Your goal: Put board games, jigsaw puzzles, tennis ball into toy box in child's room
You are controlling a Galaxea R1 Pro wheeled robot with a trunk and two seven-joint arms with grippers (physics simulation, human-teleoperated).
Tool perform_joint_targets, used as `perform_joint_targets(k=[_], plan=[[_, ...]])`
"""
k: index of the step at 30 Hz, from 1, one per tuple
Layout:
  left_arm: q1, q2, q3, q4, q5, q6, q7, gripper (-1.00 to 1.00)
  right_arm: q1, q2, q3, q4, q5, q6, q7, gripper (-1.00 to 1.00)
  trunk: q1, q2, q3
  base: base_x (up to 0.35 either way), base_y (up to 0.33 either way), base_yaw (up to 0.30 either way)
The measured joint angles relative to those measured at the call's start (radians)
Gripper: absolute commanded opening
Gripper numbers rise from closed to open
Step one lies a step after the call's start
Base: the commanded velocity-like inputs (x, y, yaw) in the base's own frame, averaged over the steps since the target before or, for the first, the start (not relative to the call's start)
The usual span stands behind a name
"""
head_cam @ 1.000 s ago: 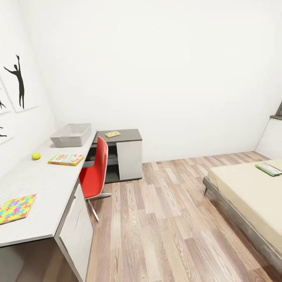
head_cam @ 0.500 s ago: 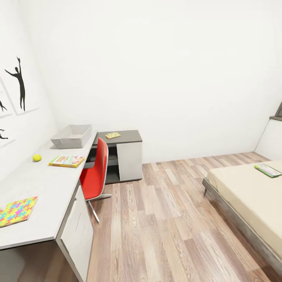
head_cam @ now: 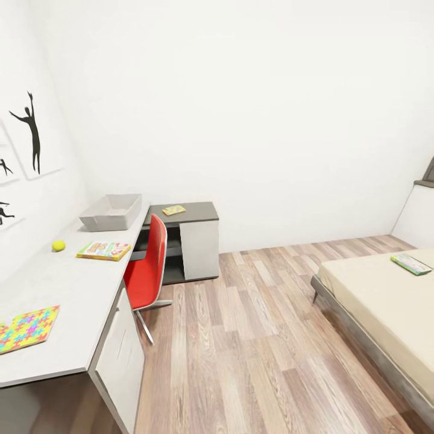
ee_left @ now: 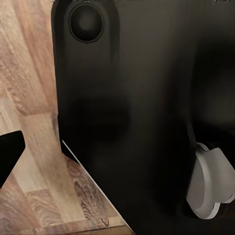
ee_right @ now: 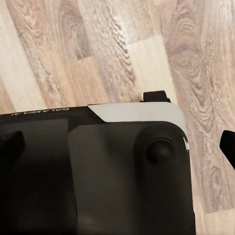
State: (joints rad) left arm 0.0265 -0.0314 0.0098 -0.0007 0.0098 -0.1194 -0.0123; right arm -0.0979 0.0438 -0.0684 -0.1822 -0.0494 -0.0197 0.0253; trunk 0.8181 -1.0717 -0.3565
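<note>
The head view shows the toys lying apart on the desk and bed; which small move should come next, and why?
Probably roll the base toward the table: the tennis ball, a board game and a jigsaw puzzle lie there near the toy box, and all look beyond reach.

Location type: child's bedroom in home. Evidence: low bed [head_cam: 386,307] with beige mattress at right; long L-shaped table [head_cam: 66,289] along left wall; red swivel chair [head_cam: 147,265] tucked at table. Play items on tabletop: bright jigsaw puzzle [head_cam: 27,328], printed board game [head_cam: 103,250], tennis ball [head_cam: 58,245], grey toy box [head_cam: 111,212]. Black dancer-silhouette prints [head_cam: 30,132] on left wall. Wood-plank floor [head_cam: 253,337], plain white walls. Flat item on bed [head_cam: 411,263], probably another game box; detail too small to confirm.
</note>
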Motion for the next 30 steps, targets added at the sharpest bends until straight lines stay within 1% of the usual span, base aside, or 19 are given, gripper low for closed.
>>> perform_joint_targets(k=[3, 5, 6, 7, 9, 10, 11, 12, 14, 15, 16, 18, 20, 22, 24, 27, 28, 29, 30], plan=[[-0.001, 0.001, 0.0, -0.013, 0.001, 0.002, 0.001, 1.0, -0.011, 0.0, -0.002, -0.007, 0.0, 0.015, 0.001, 1.0, -0.012, 0.021, 0.009, 0.0, 0.0, 0.0], [-0.003, 0.001, 0.001, -0.05, 0.001, 0.006, 0.003, 1.0, -0.04, 0.001, -0.005, -0.021, 0.0, 0.059, 0.001, 1.0, -0.019, 0.035, 0.016, 0.0, 0.0, 0.0], [-0.004, 0.001, 0.001, -0.066, 0.001, 0.008, 0.003, 1.0, -0.053, 0.002, -0.007, -0.027, 0.0, 0.083, 0.001, 1.0, -0.023, 0.042, 0.019, 0.0, 0.0, 0.0], [-0.005, 0.0, 0.001, -0.098, 0.002, 0.013, 0.003, 1.0, -0.081, 0.002, -0.009, -0.04, 0.0, 0.14, 0.001, 1.0, -0.027, 0.049, 0.022, 0.0, 0.0, 0.0], [-0.007, 0.002, 0.001, -0.132, 0.003, 0.022, 0.002, 1.0, -0.112, 0.001, -0.014, -0.052, -0.001, 0.204, 0.0, 1.0, -0.035, 0.063, 0.028, 0.0, 0.0, 0.0], [-0.011, 0.004, 0.001, -0.164, 0.004, 0.036, 0.001, 1.0, -0.14, 0.001, -0.023, -0.061, -0.001, 0.259, -0.003, 1.0, -0.038, 0.07, 0.032, 0.0, 0.0, 0.0], [-0.015, 0.006, 0.001, -0.179, 0.006, 0.047, 0.001, 1.0, -0.156, 0.001, -0.029, -0.065, -0.002, 0.281, -0.006, 1.0, -0.042, 0.077, 0.035, 0.0, 0.0, 0.0], [-0.027, 0.008, 0.002, -0.205, 0.009, 0.076, -0.001, 1.0, -0.181, 0.001, -0.045, -0.073, -0.004, 0.311, -0.013, 1.0, -0.046, 0.084, 0.038, 0.0, 0.0, 0.0], [-0.047, 0.011, 0.002, -0.223, 0.013, 0.112, -0.003, 1.0, -0.205, 0.0, -0.063, -0.077, -0.005, 0.33, -0.026, 1.0, -0.054, 0.098, 0.044, 0.0, 0.0, 0.0], [-0.072, 0.016, 0.002, -0.232, 0.019, 0.147, -0.005, 1.0, -0.224, 0.0, -0.079, -0.08, -0.006, 0.342, -0.043, 1.0, -0.057, 0.105, 0.048, 0.0, 0.0, 0.0], [-0.087, 0.018, 0.002, -0.235, 0.023, 0.164, -0.006, 1.0, -0.232, -0.001, -0.088, -0.081, -0.006, 0.346, -0.053, 1.0, -0.061, 0.112, 0.051, 0.0, 0.0, 0.0], [-0.142, 0.028, 0.002, -0.245, 0.034, 0.215, -0.008, 1.0, -0.25, 0.0, -0.114, -0.084, -0.007, 0.351, -0.089, 1.0, -0.069, 0.126, 0.057, 0.0, 0.0, 0.0], [-0.171, 0.033, 0.001, -0.248, 0.038, 0.229, -0.008, 1.0, -0.256, 0.0, -0.125, -0.085, -0.007, 0.33, -0.106, 1.0, -0.077, 0.14, 0.063, 0.0, 0.0, 0.0], [-0.183, 0.035, 0.0, -0.249, 0.037, 0.231, -0.008, 1.0, -0.258, 0.001, -0.129, -0.083, -0.007, 0.305, -0.113, 1.0, -0.084, 0.154, 0.069, 0.0, 0.0, 0.0], [-0.196, 0.036, -0.003, -0.251, 0.035, 0.219, -0.007, 1.0, -0.26, 0.002, -0.133, -0.079, -0.006, 0.262, -0.12, 1.0, -0.092, 0.168, 0.076, 0.0, 0.0, 0.0], [-0.2, 0.037, -0.007, -0.25, 0.035, 0.185, -0.006, 1.0, -0.26, 0.001, -0.134, -0.077, -0.006, 0.244, -0.123, 1.0, -0.1, 0.183, 0.082, 0.0, 0.0, 0.0], [-0.201, 0.037, -0.007, -0.25, 0.036, 0.171, -0.005, 1.0, -0.26, 0.001, -0.135, -0.077, -0.006, 0.239, -0.123, 1.0, -0.1, 0.183, 0.082, 0.0, 0.0, 0.0], [-0.202, 0.037, -0.007, -0.25, 0.036, 0.138, -0.005, 1.0, -0.261, 0.001, -0.135, -0.076, -0.006, 0.233, -0.124, 1.0, -0.1, 0.183, 0.082, 0.0, 0.0, 0.0], [-0.202, 0.037, -0.008, -0.25, 0.037, 0.119, -0.005, 1.0, -0.261, 0.001, -0.135, -0.076, -0.006, 0.23, -0.124, 1.0, -0.1, 0.183, 0.082, 0.0, 0.0, 0.0]])
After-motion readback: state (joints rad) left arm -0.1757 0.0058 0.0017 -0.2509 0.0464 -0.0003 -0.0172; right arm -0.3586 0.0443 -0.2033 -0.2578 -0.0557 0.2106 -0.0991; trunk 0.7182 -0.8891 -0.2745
